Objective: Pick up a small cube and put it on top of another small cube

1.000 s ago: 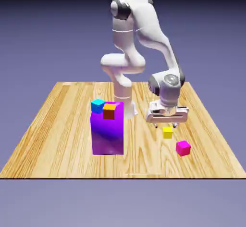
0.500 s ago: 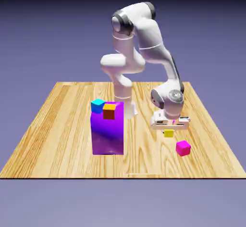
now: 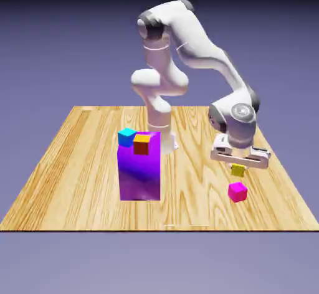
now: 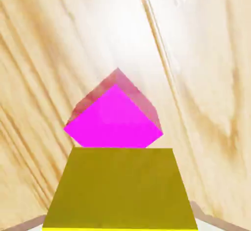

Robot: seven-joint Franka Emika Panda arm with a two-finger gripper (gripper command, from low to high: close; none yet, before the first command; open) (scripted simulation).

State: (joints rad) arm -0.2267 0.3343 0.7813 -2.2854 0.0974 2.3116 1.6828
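The hand sits right of centre in the exterior view, closed around the small yellow cube, which hangs clear of the worktop. Directly below it in that frame, a little lower and not touching, the small magenta-pink cube rests on the wood. In the hand view the yellow cube fills the bottom middle and hides the fingertips, with the pink cube just above it in the picture, turned corner-on. Well to the left in the exterior view stands a tall purple-magenta block, carrying a cyan cube and an orange cube side by side on its top. Nothing lies between the held cube and the pink one.
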